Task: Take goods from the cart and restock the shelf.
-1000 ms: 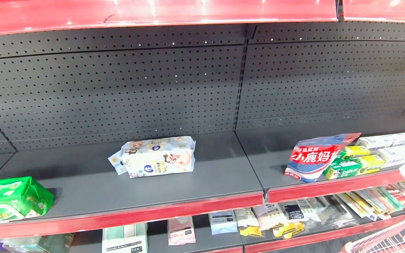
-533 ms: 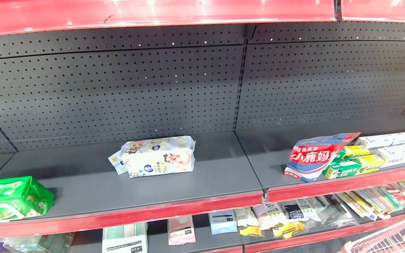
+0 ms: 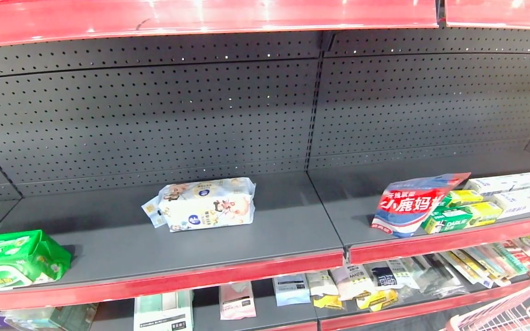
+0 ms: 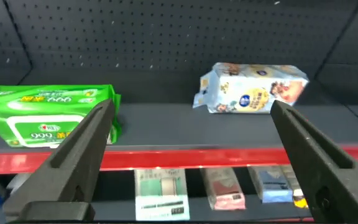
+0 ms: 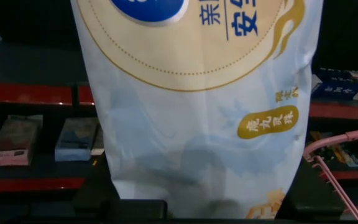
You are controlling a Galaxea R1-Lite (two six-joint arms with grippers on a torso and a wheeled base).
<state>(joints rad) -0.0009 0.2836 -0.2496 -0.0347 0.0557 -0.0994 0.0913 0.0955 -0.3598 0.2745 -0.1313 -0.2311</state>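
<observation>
- left gripper (image 4: 192, 109): jaws spread wide with nothing between them. It hangs in front of the shelf (image 4: 166, 127), about level with the red front edge.
- right gripper (image 5: 204, 199): clamped on the held pack (image 5: 197, 106), with a dark finger at each side of it.
- held pack: white, with a blue roundel and a yellow band. It is off the shelf, in front of the lower tiers and near the cart rim (image 5: 344, 140).
- wipes pack (image 3: 205, 204): white with a cartoon print. It lies flat mid-depth in the left bay, apart from everything else.
- green pack (image 3: 14, 259): lies flat at the far left by the front edge, well apart from the wipes pack.
- pouch (image 3: 414, 202): red and blue, in the right bay, leaning on the toothpaste boxes (image 3: 465, 211).
- white boxes (image 3: 513, 188): long cartons just right of the toothpaste boxes.
- lower shelf (image 3: 265, 303): holds small packets and cartons in a loose row.
- cart (image 3: 509, 315): pink wire, at the right below the shelf.
</observation>
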